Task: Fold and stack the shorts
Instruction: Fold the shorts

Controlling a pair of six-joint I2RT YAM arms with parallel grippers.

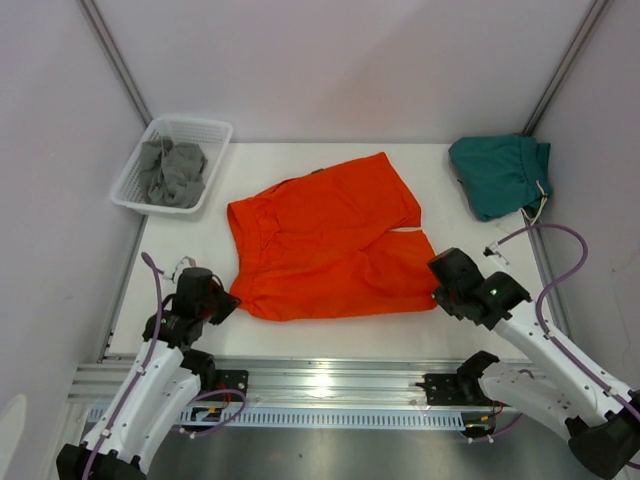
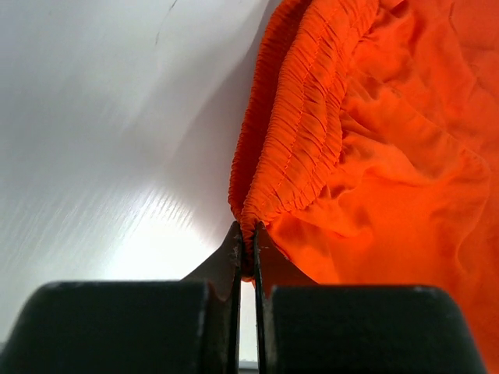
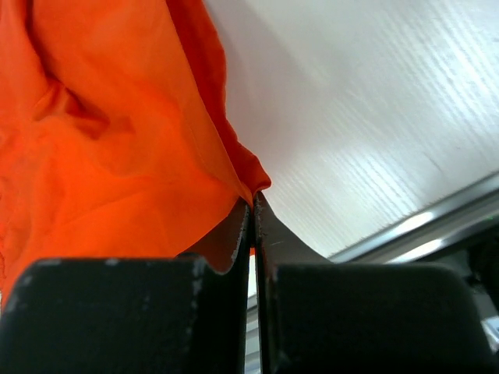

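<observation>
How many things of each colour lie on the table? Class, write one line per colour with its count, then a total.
Orange: 1, the orange shorts
Teal-green: 1, the teal-green shorts
White: 1, the basket
Grey: 1, a heap of cloth in the basket; its separate pieces cannot be told apart
Total: 4

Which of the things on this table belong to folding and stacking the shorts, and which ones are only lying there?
Part of the job:
- orange shorts, pinched at the near corners by the left gripper and right gripper
- teal shorts, folded at the far right

Just lying about:
- white basket at the far left
- grey cloth inside it
</observation>
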